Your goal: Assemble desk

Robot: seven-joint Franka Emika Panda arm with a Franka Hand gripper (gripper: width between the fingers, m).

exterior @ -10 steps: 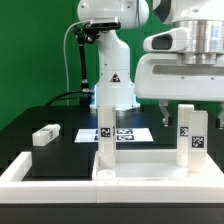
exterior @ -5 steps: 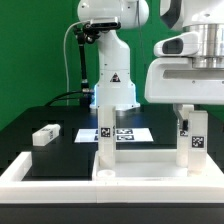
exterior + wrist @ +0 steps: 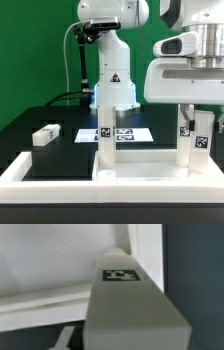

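Observation:
The desk slab (image 3: 145, 172) lies flat at the front. Three white tagged legs stand upright on it: the left leg (image 3: 106, 145), the right leg and one just behind the right leg (image 3: 193, 150). My gripper (image 3: 191, 118) has come down over the top of the right leg, with one finger on each side, and is still open around it. In the wrist view that leg (image 3: 130, 308) fills the picture, its tag facing the camera, and the fingertips are hidden. A fourth leg block (image 3: 45, 135) lies loose on the black table at the exterior view's left. All four legs are in view.
The raised white border rim (image 3: 35, 172) runs along the front and the exterior view's left of the slab. The marker board (image 3: 128, 133) lies flat behind the left leg. The arm's base (image 3: 112, 85) stands at the back centre.
My gripper has dropped from above the right leg onto its top. In the last half second it stayed put and the leg's tag shifted slightly right and down.

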